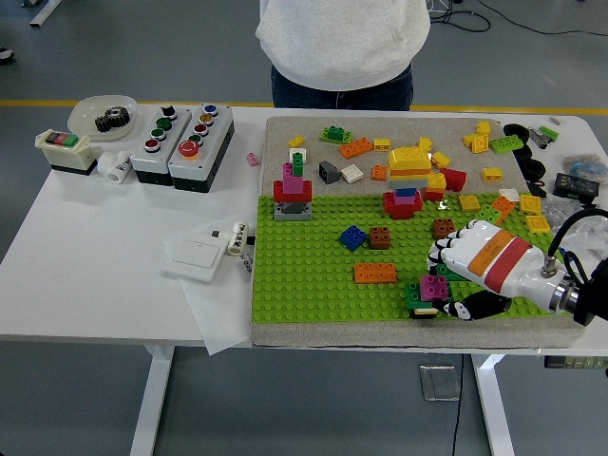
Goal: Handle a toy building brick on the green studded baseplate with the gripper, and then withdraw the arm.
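The green studded baseplate (313, 266) lies on a beige mat in the middle of the table. Near its front right edge stands a small stack with a magenta brick (435, 287) on top of green and dark bricks. My right hand (443, 285), white with an orange and red band, comes in from the right and its fingers are curled around that stack, thumb below it. An orange brick (375, 274), a blue brick (352, 237) and two brown bricks (380, 237) also sit on the plate. The left arm is out of sight.
Loose bricks lie on the mat behind the plate, and a yellow and red build stands on the plate's back edge. A red, grey and magenta tower (293, 195) stands at the plate's back left. Button boxes (180, 142) and a bowl (103, 116) sit far left. A person stands at the far side.
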Tool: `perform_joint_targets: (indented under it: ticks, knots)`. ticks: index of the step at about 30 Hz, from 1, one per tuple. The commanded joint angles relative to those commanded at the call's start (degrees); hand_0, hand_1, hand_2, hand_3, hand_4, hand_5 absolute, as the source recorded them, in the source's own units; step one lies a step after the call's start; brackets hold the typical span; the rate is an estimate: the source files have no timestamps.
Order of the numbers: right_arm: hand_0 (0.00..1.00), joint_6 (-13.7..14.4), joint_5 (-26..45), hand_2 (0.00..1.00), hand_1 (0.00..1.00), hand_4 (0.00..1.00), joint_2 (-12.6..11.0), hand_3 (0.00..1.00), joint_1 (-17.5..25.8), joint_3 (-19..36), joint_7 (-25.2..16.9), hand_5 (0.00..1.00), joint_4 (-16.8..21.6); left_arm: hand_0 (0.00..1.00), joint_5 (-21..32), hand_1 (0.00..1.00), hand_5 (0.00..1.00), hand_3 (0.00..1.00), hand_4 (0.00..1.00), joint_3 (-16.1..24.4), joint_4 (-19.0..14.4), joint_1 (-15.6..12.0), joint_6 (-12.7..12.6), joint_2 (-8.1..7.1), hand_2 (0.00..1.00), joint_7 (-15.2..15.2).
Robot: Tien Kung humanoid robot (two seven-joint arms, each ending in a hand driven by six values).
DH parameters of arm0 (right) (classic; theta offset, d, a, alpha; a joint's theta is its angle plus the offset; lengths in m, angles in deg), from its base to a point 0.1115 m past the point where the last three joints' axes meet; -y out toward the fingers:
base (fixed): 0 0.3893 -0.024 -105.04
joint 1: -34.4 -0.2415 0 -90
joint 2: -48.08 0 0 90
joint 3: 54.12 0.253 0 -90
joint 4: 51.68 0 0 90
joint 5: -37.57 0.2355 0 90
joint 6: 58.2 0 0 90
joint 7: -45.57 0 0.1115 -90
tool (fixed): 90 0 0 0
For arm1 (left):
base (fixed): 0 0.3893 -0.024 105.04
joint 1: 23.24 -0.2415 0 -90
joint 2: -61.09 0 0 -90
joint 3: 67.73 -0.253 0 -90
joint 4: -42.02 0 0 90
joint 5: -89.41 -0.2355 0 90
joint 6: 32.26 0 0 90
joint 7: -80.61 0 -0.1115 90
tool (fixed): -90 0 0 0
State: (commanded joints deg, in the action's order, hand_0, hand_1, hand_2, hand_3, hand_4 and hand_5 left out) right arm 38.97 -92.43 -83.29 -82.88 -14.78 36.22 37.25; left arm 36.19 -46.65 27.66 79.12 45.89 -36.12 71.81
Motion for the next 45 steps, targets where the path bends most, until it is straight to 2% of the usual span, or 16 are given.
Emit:
perform_joint_targets:
  ticks: [11,17,18,23,24,45]
  knots:
    - [0.315,-0.2,0.0,0.613,0.495,0.753,-0.1,0.522,-0.2,-0.1,-0.4,0.447,-0.3,0.748,0.2,0.75,0.628,0.608,0.661,-0.1,0.0,0.1,0.0,-0.02,0.739,0.1]
    - [0.326,0.2,0.0,0.632,0.513,0.76,0.0,0.53,-0.2,0.0,-0.6,0.439,-0.5,0.75,0.2,0.75,0.627,0.607,0.66,-0.2,0.0,0.1,0.0,-0.02,0.738,0.1]
    - [0.336,0.3,0.0,0.662,0.528,0.768,0.0,0.54,-0.2,0.0,-0.6,0.435,-0.6,0.75,0.2,0.75,0.627,0.607,0.66,-0.2,0.0,0.1,0.0,-0.02,0.738,0.1]
    - [0.336,0.5,0.0,0.662,0.528,0.768,0.1,0.54,-0.3,0.0,-0.5,0.435,-0.7,0.75,0.3,0.75,0.627,0.607,0.66,-0.2,0.0,0.1,0.0,-0.01,0.738,0.1]
    - [0.347,0.4,0.0,0.691,0.542,0.773,0.1,0.555,-0.3,-0.1,-0.5,0.436,-0.7,0.752,0.3,0.75,0.628,0.608,0.66,-0.2,0.0,0.1,0.0,-0.01,0.737,0.1]
    - [0.37,0.4,0.0,0.724,0.58,0.79,0.0,0.596,-0.3,-0.3,-0.6,0.429,-0.8,0.747,0.3,0.748,0.628,0.607,0.658,-0.2,0.0,0.1,0.2,0.0,0.736,0.2]
